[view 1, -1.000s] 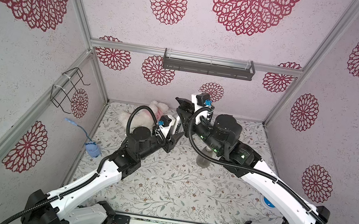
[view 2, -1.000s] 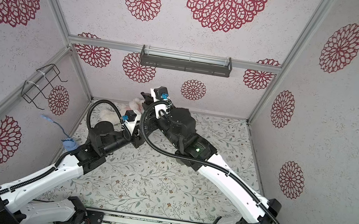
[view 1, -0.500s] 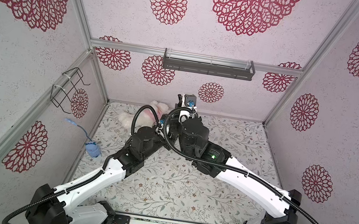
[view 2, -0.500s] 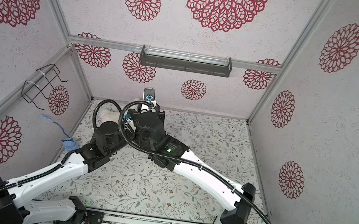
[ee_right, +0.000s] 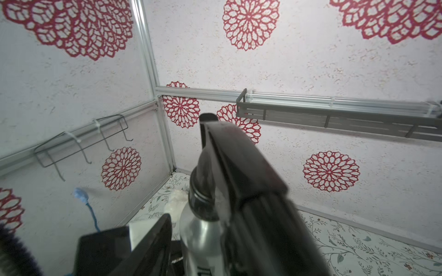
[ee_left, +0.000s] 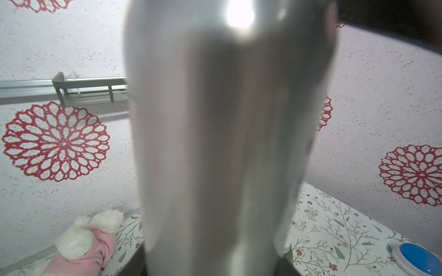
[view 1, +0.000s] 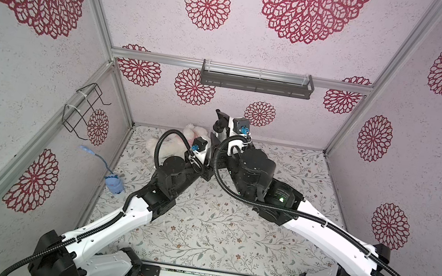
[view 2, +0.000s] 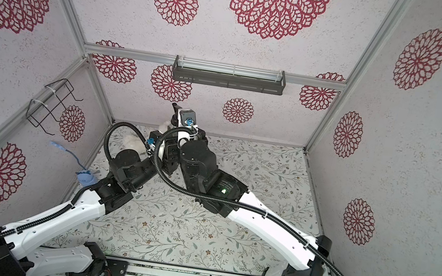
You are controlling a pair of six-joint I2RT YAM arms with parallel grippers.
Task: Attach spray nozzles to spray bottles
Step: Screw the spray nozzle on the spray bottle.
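A slim silver spray bottle (ee_left: 227, 143) stands upright in the air, with my left gripper (ee_left: 215, 267) shut on its lower body. A black spray nozzle (ee_right: 229, 162) sits on the bottle's neck, its collar (ee_right: 203, 203) against the silver shoulder (ee_right: 201, 234). In both top views the nozzle (view 1: 219, 117) (view 2: 176, 110) pokes up at the back of the table, between the two wrists. My right gripper (ee_right: 210, 239) straddles the bottle's top with its jaws apart. One finger (ee_right: 143, 243) stands clear of the bottle. The other finger (ee_right: 275, 239) is blurred, close beside the nozzle.
A pink and white plush toy (view 1: 184, 139) lies at the back left of the floral table. A small blue object (view 1: 113, 185) with a cord sits by the left wall. A grey shelf (view 1: 256, 80) hangs on the back wall, a wire rack (view 1: 84, 109) on the left wall. A blue and white disc (ee_left: 416, 260) lies on the table.
My right arm swung left round the bottle top and back, and its jaws have parted. The left gripper has kept the bottle upright in nearly the same place.
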